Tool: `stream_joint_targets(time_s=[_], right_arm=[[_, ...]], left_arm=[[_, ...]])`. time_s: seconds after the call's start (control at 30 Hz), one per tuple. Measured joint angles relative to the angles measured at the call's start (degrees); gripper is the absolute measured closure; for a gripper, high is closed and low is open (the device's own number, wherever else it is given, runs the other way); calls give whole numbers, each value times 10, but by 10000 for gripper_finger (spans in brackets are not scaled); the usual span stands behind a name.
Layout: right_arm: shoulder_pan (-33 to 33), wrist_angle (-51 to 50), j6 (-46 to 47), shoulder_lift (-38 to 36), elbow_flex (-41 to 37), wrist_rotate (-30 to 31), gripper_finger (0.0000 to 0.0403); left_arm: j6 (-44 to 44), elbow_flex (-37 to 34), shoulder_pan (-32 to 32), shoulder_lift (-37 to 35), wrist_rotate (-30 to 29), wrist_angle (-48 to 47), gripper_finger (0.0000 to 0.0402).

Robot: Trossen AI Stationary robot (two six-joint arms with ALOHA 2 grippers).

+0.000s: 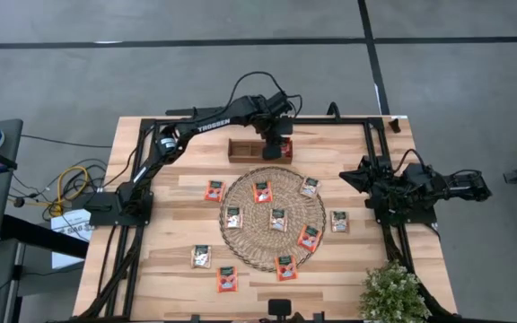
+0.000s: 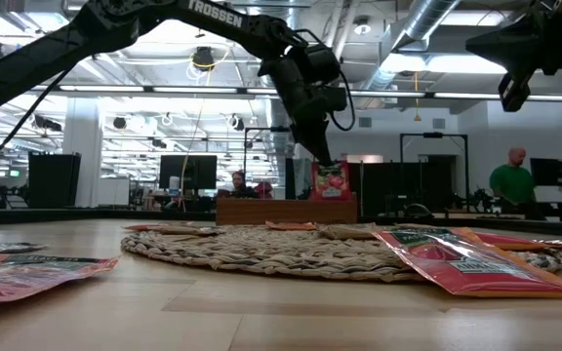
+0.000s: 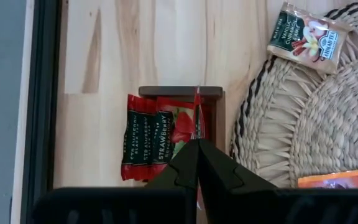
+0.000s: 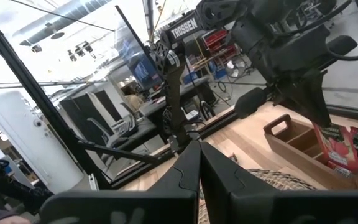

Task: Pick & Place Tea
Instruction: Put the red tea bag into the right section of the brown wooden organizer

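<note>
Now, held pkt: red tea packet (image 3: pixel 197 115) pinched edge-on in my left gripper (image 3: pixel 197 144), fingers closed on it, hanging upright over the end compartment of the wooden tray (image 1: pixel 257 150).
Handling: I judge it v. light, thin foil/paper, floppy, a bit slick; won't break but can twist or slide out of a weak pinch.
Where to grip: lying flat there's no side to grab, so I'd go for an edge or corner, pinch across the thin dimension, as on this one.
Already in tray: two red packets (image 3: pixel 145 144) stand on edge in that same compartment, just beside the held one.
Rest of tea: approx six on the woven mat (image 1: pixel 245 247) next to the tray, more on bare table round the mat, e.g. a beige one (image 1: pixel 339 222) and a red one (image 1: pixel 214 190).
Right gripper (image 4: pixel 199 149): shut, empty, parked well apart from the tray at the table's side.
Surface: pale wood table (image 1: pixel 151 260), smooth; mat is ribbed, so pkts there may lift easier, I reckon.
Room: open office/lab beyond the tray, monitors, a person (image 2: pixel 509 178) standing far back; potted plant (image 1: pixel 391 292) at the table corner.
</note>
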Motion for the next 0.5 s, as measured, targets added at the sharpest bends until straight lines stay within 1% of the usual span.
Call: stream_joint_targets(time_s=[0.23,0.5], right_arm=[[0,0,0,0,0,0,402],[0,0,1,0,0,-1,402]], left_arm=[[0,0,0,0,0,-1,401],[-1,1,2,22,2,0,401]])
